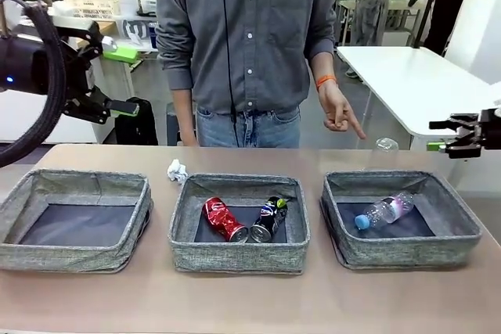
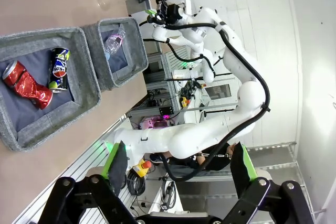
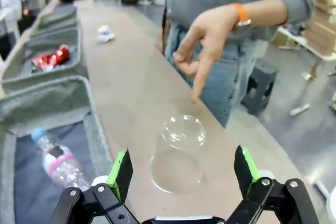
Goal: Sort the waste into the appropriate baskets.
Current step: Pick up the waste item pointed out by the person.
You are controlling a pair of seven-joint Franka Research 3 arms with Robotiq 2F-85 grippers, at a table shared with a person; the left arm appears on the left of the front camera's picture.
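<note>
Three grey baskets (image 1: 239, 257) sit on the worktop (image 1: 250, 303). The one beside the right pincer (image 3: 184, 174) holds the bottle (image 3: 58, 163); the next one beyond it holds the red can (image 1: 224, 219) and dark can (image 1: 267, 219). Both pincers are open and carry nothing, and the left pincer (image 2: 178, 163) hangs well away from the litter. The cup (image 3: 177, 153) stands just ahead of the right pincer, in line with its gap, under the person's hand (image 3: 207, 38), which points at it. The paper (image 1: 177, 170) lies far beyond. Hazard: the thin clear wall may buckle or skid under closing pads, and the hand is near the approach path. The dark can shows a round emblem; its lettering reads Pepsi.
</note>
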